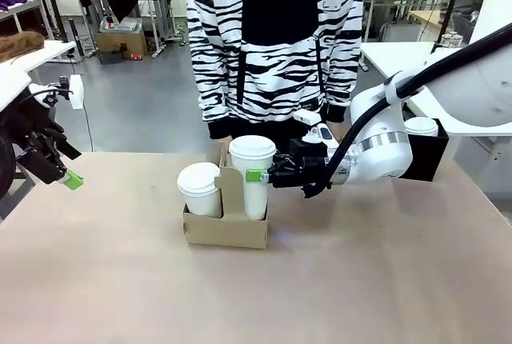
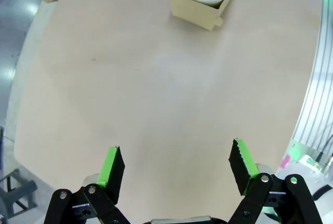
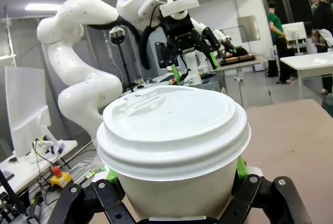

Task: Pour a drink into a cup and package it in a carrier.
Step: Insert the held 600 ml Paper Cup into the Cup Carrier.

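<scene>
Bare table [image 1: 104, 272] left of carrier [image 1: 226, 228] (right arm [image 1: 376, 152] across its other side)

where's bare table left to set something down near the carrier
Free: the wide stretch between the carrier and the left gripper, and the whole near strip of the table in front of it. Crowded: right of the carrier, where the right gripper grips the cup, with a black box behind.

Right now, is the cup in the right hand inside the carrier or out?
Not fully inside yet: the cup is being lowered upright into the carrier, right hand shut on it.
</scene>
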Controlling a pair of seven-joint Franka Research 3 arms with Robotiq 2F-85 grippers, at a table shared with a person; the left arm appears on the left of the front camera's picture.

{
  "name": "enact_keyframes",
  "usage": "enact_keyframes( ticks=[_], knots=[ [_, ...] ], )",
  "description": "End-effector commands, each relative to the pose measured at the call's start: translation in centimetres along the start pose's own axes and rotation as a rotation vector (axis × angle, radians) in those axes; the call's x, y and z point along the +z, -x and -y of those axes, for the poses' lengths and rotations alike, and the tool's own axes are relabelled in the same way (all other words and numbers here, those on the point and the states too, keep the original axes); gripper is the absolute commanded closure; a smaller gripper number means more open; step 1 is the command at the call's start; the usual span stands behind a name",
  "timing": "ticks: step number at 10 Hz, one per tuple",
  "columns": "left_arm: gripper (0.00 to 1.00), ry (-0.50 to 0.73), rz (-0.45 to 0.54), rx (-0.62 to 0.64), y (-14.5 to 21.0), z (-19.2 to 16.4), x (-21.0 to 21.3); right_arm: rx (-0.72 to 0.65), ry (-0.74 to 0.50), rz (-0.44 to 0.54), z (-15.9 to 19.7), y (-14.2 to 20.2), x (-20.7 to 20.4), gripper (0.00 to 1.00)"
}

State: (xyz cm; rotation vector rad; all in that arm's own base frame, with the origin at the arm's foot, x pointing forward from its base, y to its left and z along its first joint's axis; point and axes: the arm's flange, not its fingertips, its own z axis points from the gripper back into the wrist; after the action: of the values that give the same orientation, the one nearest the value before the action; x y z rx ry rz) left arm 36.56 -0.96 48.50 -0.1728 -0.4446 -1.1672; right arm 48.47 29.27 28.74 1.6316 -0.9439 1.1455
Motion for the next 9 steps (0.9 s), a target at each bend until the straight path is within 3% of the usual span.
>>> enact_keyframes(
  ticks=[1, 8, 9],
  knots=[
    [0.00, -0.004, 0.009, 0.016, -0.1, -0.2, -0.1, 0.052, -0.041, -0.011, 0.2, 0.8, -0.1, 0.12],
    [0.00, -0.004, 0.009, 0.016, -0.1, -0.2, -0.1, 0.139, -0.158, -0.141, 1.4, 3.5, 1.1, 0.12],
    [0.00, -0.004, 0.009, 0.016, -0.1, -0.2, -0.1, 0.156, -0.152, -0.155, 1.5, 3.5, 1.3, 0.00]
  ],
)
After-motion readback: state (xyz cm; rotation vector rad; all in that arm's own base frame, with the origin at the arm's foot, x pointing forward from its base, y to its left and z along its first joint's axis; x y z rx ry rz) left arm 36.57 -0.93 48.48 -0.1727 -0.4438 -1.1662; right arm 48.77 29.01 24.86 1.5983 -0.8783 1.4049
